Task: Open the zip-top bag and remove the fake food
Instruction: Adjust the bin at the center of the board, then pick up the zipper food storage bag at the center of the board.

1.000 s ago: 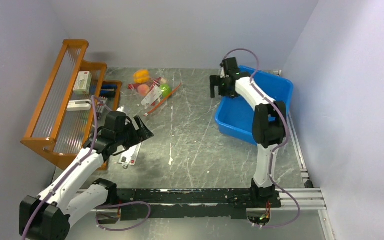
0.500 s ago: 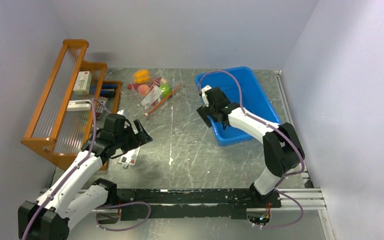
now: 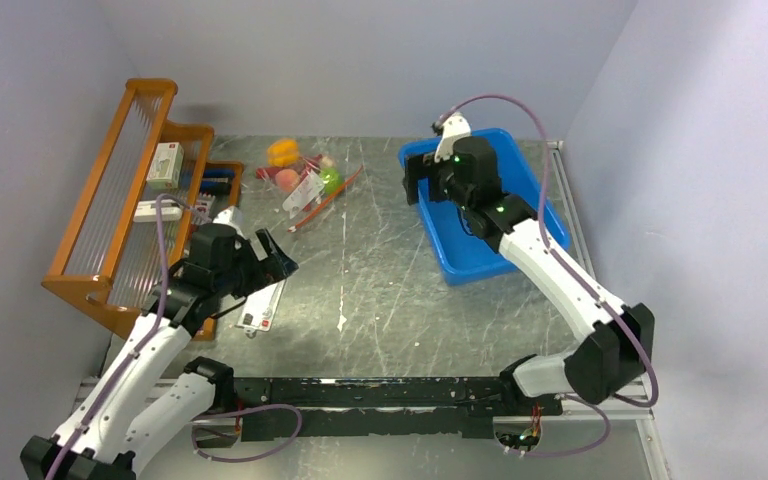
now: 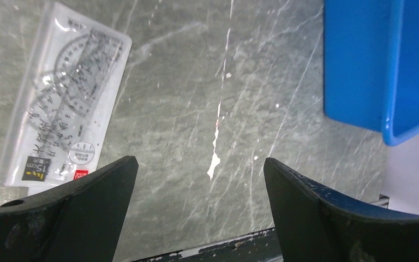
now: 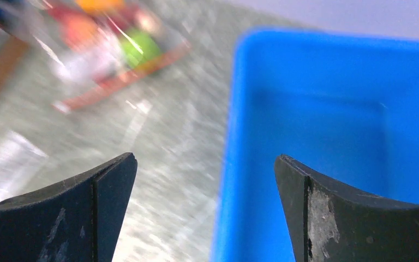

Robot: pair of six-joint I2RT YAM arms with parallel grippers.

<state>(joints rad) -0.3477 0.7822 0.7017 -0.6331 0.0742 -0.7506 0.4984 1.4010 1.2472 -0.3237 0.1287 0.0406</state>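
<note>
The zip-top bag (image 3: 310, 190) lies crumpled at the far left of the table, its orange-red zip strip (image 3: 328, 197) towards the middle. Fake food shows in and around it: an orange pepper (image 3: 281, 152), a peach (image 3: 286, 179) and a green lime (image 3: 331, 180). In the right wrist view the bag (image 5: 109, 54) is a blur ahead to the left. My left gripper (image 3: 278, 258) (image 4: 199, 164) hangs open over bare table, well short of the bag. My right gripper (image 3: 425, 190) (image 5: 206, 158) is open above the blue bin's left rim, with nothing between its fingers.
A blue bin (image 3: 465, 255) (image 4: 360, 60) (image 5: 234, 109) sits at the right back. A flat white ruler packet (image 3: 263, 305) (image 4: 60, 109) lies beside my left gripper. A wooden rack (image 3: 130, 200) with small boxes stands along the left wall.
The right arm swung round and its gripper now hangs over the bin's left rim; the bin sits further left than a second ago. The left gripper opened a little wider and drew slightly left.
</note>
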